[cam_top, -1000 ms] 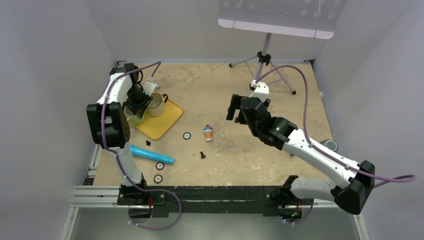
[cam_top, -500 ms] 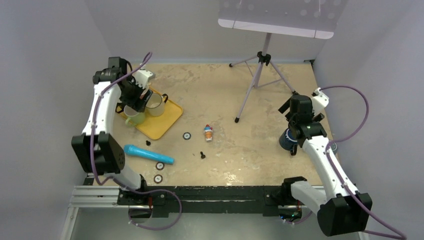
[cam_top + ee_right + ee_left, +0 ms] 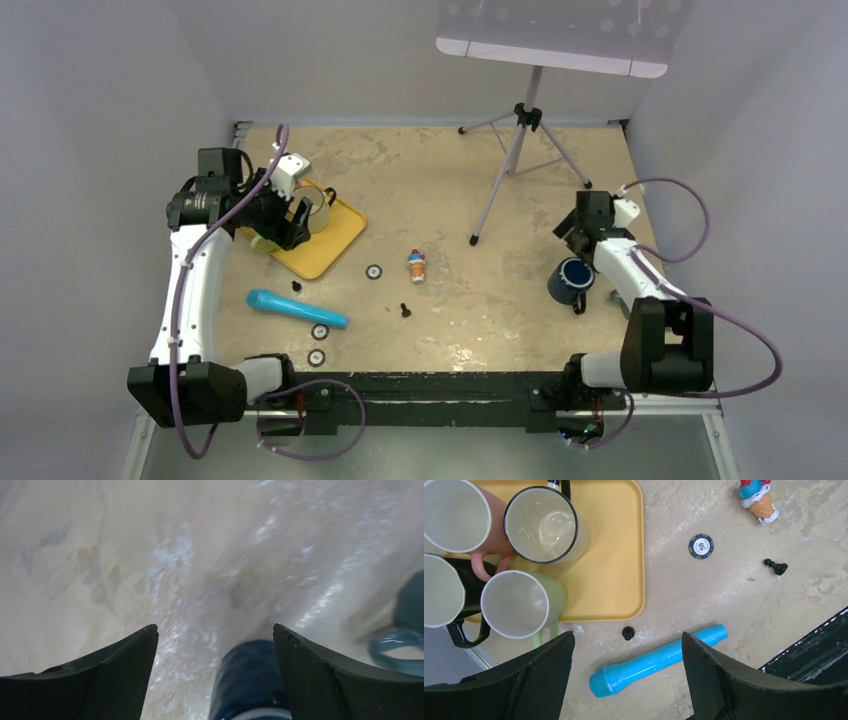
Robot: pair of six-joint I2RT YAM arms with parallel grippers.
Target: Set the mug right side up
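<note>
A dark blue mug stands on the table at the right, handle toward the near side; I cannot tell which end is up. My right gripper hovers open just behind it. The blurred right wrist view shows the mug low between the fingers of that gripper, untouched. My left gripper is open above the yellow tray. Below that gripper, a light green mug sits mouth up at the tray's edge, beside a pink mug, a cream mug and a black-handled mug.
A blue toy microphone, poker chips, black chess pawns and an ice-cream figure lie mid-table. A tripod holding a white panel stands at the back. A round teal item lies at the right wall.
My left gripper has opened, let go of the green mug and risen back from it. The right arm has swung from mid-table to the right side, over the dark blue mug.
</note>
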